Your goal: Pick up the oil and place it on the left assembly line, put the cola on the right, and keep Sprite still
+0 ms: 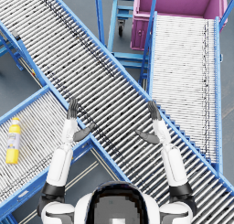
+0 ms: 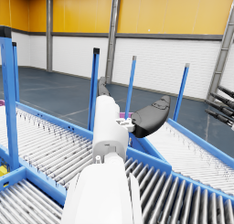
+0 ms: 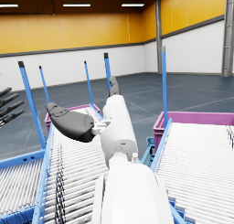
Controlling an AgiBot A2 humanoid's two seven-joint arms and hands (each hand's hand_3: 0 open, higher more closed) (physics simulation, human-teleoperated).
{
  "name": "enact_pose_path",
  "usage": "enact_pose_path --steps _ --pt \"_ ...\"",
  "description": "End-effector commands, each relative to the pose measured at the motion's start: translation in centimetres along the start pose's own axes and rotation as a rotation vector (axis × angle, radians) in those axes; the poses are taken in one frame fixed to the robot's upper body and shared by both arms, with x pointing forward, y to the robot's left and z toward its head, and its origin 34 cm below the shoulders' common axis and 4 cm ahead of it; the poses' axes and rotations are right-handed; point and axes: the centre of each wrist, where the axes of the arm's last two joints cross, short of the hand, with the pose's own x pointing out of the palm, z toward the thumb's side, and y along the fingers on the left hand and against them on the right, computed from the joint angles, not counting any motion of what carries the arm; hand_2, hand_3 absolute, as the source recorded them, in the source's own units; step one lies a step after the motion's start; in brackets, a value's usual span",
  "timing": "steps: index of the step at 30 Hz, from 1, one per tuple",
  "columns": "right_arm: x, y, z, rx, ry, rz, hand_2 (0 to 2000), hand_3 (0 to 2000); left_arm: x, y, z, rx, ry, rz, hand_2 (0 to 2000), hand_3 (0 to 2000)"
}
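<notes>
- while both arms hang over the long diagonal grey roller conveyor (image 1: 105, 95), the left robot hand (image 1: 74, 122) and right robot hand (image 1: 155, 123) are empty, fingers spread apart.
- yellow oil bottle with a yellow cap (image 1: 13, 141) rests on the left grey roller conveyor (image 1: 41, 127), well apart from its blue inner edge.

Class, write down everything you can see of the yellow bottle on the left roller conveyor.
The yellow bottle is slim and plastic-looking, with a yellow cap at its far end and a pale label band across its middle. It rests on the grey rollers of the left conveyor, near the picture's left edge; whether it stands or lies is hard to tell from above. Only the rollers touch it; the left hand is well apart.
</notes>
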Motion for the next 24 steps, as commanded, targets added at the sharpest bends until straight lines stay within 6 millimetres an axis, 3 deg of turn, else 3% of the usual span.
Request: enact_pose_path --steps 1,24 --pt "0.0 0.0 0.0 0.0 0.0 0.0 0 0 0.0 0.0 0.0 0.0 0.0 0.0 0 0" --pt "0.0 0.0 0.0 0.0 0.0 0.0 0 0 0.0 0.0 0.0 0.0 0.0 0.0 0 0"
